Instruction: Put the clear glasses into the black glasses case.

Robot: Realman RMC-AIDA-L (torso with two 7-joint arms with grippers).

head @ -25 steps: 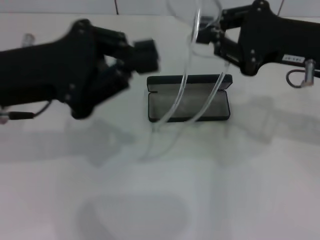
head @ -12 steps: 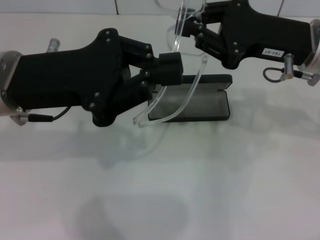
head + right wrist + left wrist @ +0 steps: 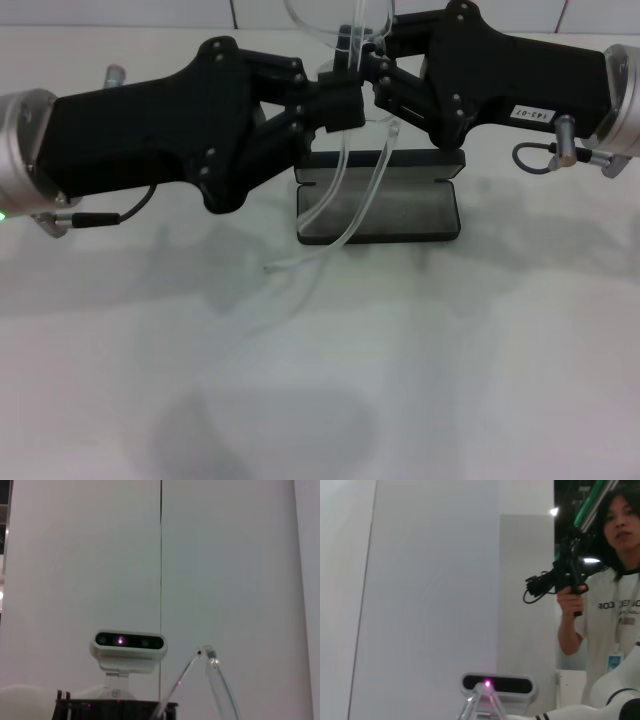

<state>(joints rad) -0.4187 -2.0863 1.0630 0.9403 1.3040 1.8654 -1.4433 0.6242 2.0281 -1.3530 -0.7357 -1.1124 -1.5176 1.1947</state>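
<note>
Now that the left gripper (image 3: 340, 100) has swung in from the left to meet the clear glasses (image 3: 350, 160), its fingers look closed on one of the temples beside the right gripper (image 3: 378, 78), which stays pinched on the frame front. The long temples dangle over the open black glasses case (image 3: 378, 195) on the table (image 3: 420, 360). That suggests a handover or fold before lowering.

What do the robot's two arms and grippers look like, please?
Both are matte black, angular linkage grippers with visible screws on silver metal wrist cuffs. The left gripper trails a thin black cable; the right gripper carries a small white printed label and a looped black cable.
</note>
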